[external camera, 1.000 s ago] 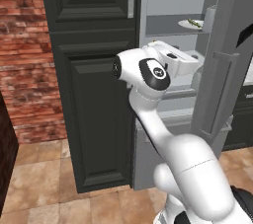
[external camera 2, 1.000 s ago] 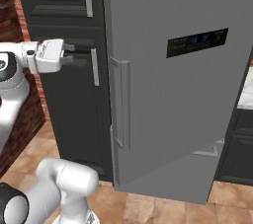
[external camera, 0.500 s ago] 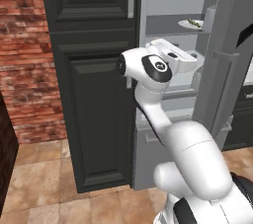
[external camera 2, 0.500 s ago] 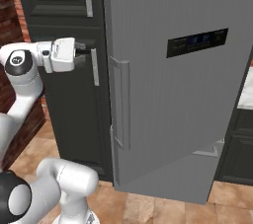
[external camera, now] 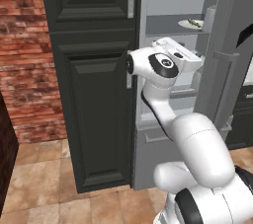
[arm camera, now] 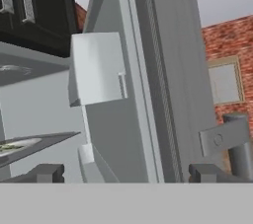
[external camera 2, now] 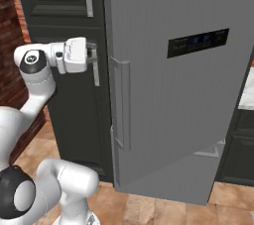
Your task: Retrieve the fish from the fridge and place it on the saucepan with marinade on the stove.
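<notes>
While the fridge (external camera: pixel 217 94) door is standing open, the arm is moving its empty, wide-open gripper (external camera 2: pixel 93 53) toward the door's edge, and on the upper shelf the fish (external camera: pixel 194 22) is lying on a plate (external camera: pixel 189 24) near the right edge.

Smooth matt grey metal-look fridge (external camera 2: pixel 173 100) door with a glossy dark display panel (external camera 2: pixel 198 42); matt dark panelled cabinet (external camera: pixel 94 80); rough red brick wall (external camera: pixel 22 55); matt stone-look floor tiles (external camera: pixel 44 188).

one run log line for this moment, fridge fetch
stage: reaching toward fridge door edge | door: open | gripper: open, empty | fish: on plate, upper shelf
</notes>
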Controlling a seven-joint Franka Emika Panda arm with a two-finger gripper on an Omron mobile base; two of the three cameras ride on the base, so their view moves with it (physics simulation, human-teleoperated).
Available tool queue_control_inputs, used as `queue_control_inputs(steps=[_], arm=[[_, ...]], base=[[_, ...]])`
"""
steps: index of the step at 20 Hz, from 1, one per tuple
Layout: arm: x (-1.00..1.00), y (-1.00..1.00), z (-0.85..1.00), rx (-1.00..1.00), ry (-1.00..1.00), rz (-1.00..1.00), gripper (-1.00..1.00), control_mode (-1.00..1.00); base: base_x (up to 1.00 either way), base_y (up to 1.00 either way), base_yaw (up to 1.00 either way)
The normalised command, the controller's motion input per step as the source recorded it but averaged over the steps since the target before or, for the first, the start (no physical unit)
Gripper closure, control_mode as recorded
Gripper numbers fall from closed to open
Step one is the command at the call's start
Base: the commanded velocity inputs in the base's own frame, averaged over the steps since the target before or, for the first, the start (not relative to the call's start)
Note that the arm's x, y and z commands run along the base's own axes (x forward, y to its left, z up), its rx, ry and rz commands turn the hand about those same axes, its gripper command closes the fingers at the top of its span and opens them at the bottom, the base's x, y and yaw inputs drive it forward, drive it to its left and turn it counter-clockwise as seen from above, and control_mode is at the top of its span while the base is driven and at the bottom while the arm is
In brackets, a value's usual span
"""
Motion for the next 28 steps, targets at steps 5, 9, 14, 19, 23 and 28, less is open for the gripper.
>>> queue_control_inputs(steps=[5,9,14,19,23,28], arm=[[0.12,-0.15,-0.01,0.00,0.00,-0.04,-1.00,-1.00],[0.11,-0.20,-0.01,0.00,0.00,-0.06,-1.00,-1.00],[0.10,-0.25,0.00,0.00,0.00,-0.06,-1.00,-1.00],[0.11,-0.22,0.00,0.00,0.00,-0.06,-1.00,-1.00],[0.09,-0.21,0.00,0.00,0.00,-0.06,-1.00,-1.00],[0.00,-0.39,0.00,0.00,0.00,-0.12,-1.00,-1.00]], base=[[0.00,0.00,0.00],[0.00,0.00,0.00],[0.00,0.00,0.00],[0.00,0.00,0.00],[0.00,0.00,0.00],[0.00,0.00,0.00]])
